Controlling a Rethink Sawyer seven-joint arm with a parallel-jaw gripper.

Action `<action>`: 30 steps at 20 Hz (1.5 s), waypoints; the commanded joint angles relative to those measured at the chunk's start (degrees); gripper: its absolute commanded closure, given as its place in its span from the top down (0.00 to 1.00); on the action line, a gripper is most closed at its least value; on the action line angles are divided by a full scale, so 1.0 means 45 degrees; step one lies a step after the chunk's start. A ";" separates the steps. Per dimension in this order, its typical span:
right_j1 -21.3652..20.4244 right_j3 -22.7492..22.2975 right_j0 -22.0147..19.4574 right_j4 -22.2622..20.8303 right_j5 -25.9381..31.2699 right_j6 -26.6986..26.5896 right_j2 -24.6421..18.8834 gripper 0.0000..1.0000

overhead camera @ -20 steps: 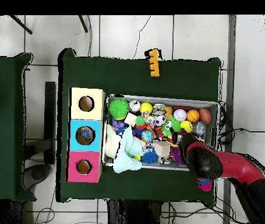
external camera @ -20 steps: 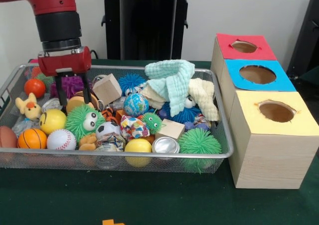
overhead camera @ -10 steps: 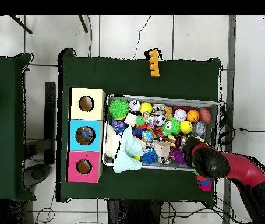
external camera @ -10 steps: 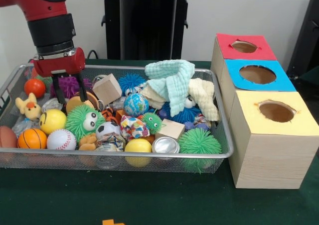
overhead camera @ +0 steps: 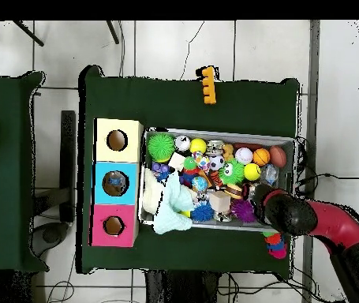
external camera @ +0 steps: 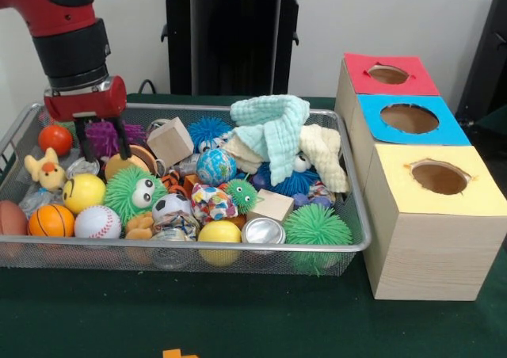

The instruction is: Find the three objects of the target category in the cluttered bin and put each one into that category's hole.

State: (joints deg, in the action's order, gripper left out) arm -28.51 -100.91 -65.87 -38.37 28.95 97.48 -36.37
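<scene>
A wire mesh bin [external camera: 238, 248] holds a heap of toys: several balls, spiky furry balls, two wooden blocks [external camera: 169, 142] [external camera: 270, 206], a crumpled mint cloth [external camera: 273, 128], a cream cloth [external camera: 323, 156] and a metal can [external camera: 264, 231]. My gripper [external camera: 101, 141] hangs open at the bin's back left, its fingers [external camera: 81, 145] either side of a purple spiky toy [external camera: 107, 134], just above a tan round toy. Nothing is gripped. To the right stand the red hole box [external camera: 388, 74], the blue one [external camera: 409, 118] and the yellow one [external camera: 440, 177]. From overhead the arm [overhead camera: 289, 213] covers the gripper.
A red ball [external camera: 55, 139], a yellow plush duck [external camera: 44, 170], a smiley ball [external camera: 84, 192], a basketball [external camera: 51, 220] and a baseball [external camera: 97, 222] crowd the bin's left end. An orange toy [overhead camera: 207, 85] lies on the green tabletop outside the bin.
The gripper has moved left in the front view and lowered slightly, toward the red ball, staying open. The toys have not shifted.
</scene>
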 commanded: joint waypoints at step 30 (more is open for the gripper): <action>0.1675 0.5844 0.1097 -0.0736 0.4358 -0.4836 -0.1030 1.00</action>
State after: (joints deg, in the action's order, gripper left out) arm -21.29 -80.34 -63.52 -38.61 41.45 93.84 -40.77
